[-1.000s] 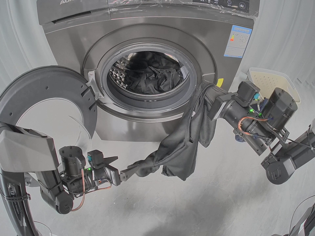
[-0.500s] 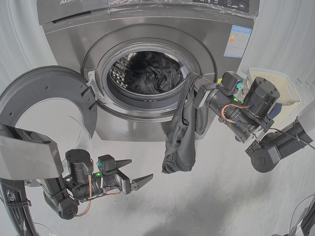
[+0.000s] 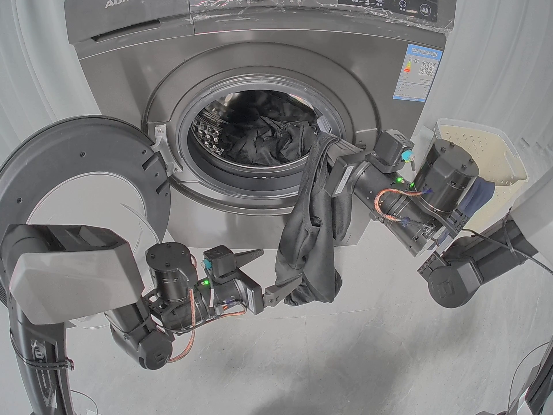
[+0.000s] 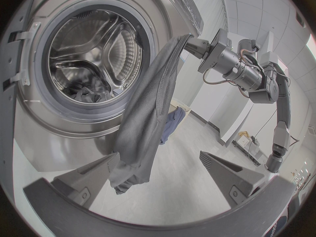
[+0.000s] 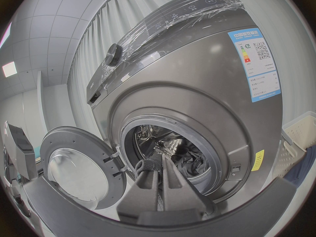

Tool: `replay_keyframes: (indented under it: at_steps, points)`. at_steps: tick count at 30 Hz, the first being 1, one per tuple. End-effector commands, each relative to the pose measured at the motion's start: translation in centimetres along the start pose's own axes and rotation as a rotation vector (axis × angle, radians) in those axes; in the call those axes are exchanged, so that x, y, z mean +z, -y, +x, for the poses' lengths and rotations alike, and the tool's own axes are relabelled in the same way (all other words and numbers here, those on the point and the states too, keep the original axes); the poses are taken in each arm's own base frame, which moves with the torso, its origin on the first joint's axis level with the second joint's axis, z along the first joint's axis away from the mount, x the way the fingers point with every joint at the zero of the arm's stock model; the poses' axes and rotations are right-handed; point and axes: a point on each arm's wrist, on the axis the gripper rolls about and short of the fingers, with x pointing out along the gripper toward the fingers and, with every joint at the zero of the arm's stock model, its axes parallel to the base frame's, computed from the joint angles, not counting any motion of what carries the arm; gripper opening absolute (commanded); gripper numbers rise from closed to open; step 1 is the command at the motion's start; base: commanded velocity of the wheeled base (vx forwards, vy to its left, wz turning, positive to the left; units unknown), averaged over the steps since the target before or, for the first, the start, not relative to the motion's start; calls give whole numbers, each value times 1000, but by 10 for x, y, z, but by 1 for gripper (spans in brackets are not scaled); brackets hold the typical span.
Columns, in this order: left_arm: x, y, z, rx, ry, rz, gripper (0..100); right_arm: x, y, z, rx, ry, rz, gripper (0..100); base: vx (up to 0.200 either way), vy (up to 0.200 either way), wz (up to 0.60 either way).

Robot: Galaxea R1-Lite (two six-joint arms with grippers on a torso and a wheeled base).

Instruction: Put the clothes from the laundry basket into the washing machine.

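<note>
R claw clamped on dark garment at R rim of washing machine opening; cloth hangs down the front. L claw low, spread wide, one tip touching garment's bottom. Dark clothes in drum. Laundry basket R of machine.

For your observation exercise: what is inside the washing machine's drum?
Dark crumpled clothes lie in the drum. The garment in the right gripper covers its right edge; anything beneath the pile is hidden.
</note>
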Motion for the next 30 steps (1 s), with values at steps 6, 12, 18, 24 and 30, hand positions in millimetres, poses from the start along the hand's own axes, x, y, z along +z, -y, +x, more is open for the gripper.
replay_keyframes:
  at_steps: [6,12,18,24,30]
  points:
    - [-21,-10,39,-11,25,3,100,1,-9,2,22,12,8,0,0,0,0]
    - [-31,-22,58,29,51,-7,100,2,-11,0,28,13,10,0,0,0,0]
    - [-31,-35,69,87,97,5,100,3,-14,0,35,16,14,0,0,0,0]
    - [-24,-36,75,106,136,14,0,3,-14,0,37,19,15,0,0,0,0]
    - [-20,-34,77,101,151,14,0,3,-14,-1,37,15,16,0,0,0,0]
